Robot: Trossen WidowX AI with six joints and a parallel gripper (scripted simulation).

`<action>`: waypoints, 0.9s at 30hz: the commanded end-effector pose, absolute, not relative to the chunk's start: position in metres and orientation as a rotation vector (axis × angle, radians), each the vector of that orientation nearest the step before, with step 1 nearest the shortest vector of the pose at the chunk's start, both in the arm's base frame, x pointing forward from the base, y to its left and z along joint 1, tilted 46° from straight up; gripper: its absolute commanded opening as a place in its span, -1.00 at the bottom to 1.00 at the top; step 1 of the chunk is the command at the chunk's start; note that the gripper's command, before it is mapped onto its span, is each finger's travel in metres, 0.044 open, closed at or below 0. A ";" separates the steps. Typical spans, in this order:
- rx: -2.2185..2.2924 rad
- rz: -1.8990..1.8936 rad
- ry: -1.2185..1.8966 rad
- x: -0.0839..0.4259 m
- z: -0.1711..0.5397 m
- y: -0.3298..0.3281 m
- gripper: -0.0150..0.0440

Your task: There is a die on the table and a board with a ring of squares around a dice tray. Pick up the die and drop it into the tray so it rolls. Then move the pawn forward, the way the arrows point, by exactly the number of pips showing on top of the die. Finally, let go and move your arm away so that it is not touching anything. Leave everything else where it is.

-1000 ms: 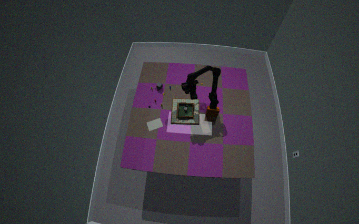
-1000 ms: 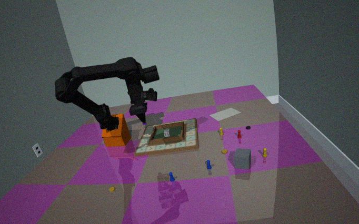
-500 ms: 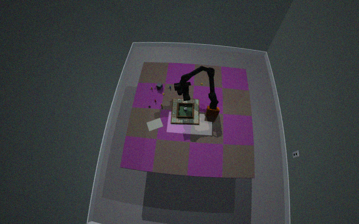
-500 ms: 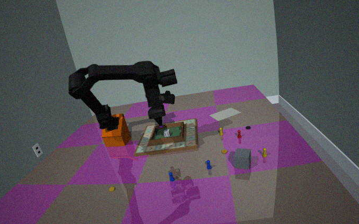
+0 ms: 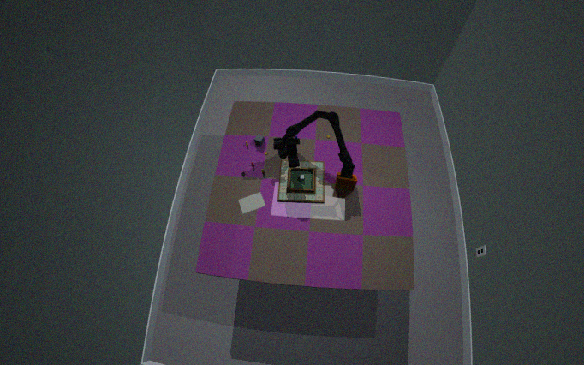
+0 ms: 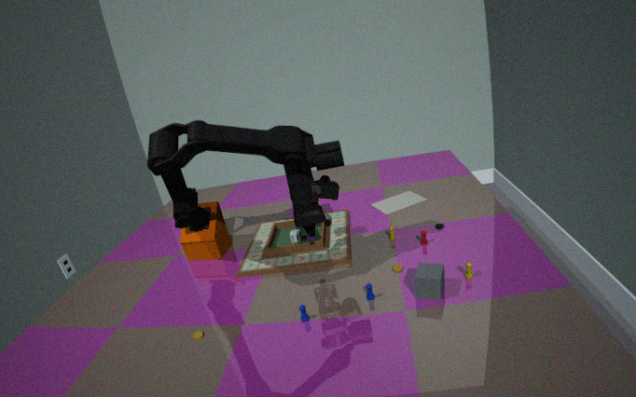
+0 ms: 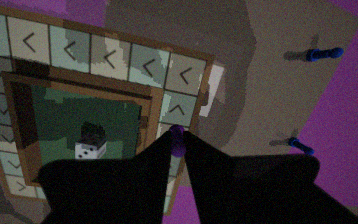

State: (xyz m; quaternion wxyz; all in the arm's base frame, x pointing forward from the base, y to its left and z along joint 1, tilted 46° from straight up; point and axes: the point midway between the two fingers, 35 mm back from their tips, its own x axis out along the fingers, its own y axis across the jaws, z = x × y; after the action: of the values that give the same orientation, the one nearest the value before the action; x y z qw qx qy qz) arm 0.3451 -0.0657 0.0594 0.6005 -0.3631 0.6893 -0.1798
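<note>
My gripper (image 5: 293,164) (image 6: 311,232) is shut on the purple pawn (image 6: 311,239) (image 7: 178,145) and holds it upright in the wrist view. The pawn hangs above the side of the board (image 5: 300,200) (image 6: 295,269) (image 7: 27,42) with the squares and arrows; whether it clears the squares by much is hard to tell. The white die (image 5: 301,176) (image 6: 295,236) (image 7: 91,151) lies inside the green-floored tray (image 6: 273,235) (image 7: 153,117). Its lit face shows dark pips, but part of the die is in shadow and I cannot read the count on top. The fingers hide some near squares.
Blue pawns (image 6: 369,292) (image 7: 325,54) stand off the board, with yellow pawns (image 6: 392,233) and a red pawn (image 6: 423,238). A grey cube (image 6: 429,281), yellow discs (image 6: 397,268), a black disc (image 6: 439,225) and a pale sheet (image 5: 252,203) (image 6: 398,202) lie around. The arm's base meets an orange block (image 5: 345,183) (image 6: 204,246).
</note>
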 end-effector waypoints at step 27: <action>-0.846 -0.421 1.589 0.351 0.025 -0.104 -0.49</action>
State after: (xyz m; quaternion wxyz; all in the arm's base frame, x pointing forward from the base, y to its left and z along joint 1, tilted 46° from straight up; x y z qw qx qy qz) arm 0.3541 -0.0986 0.0301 0.6074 -0.3633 0.6825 -0.1823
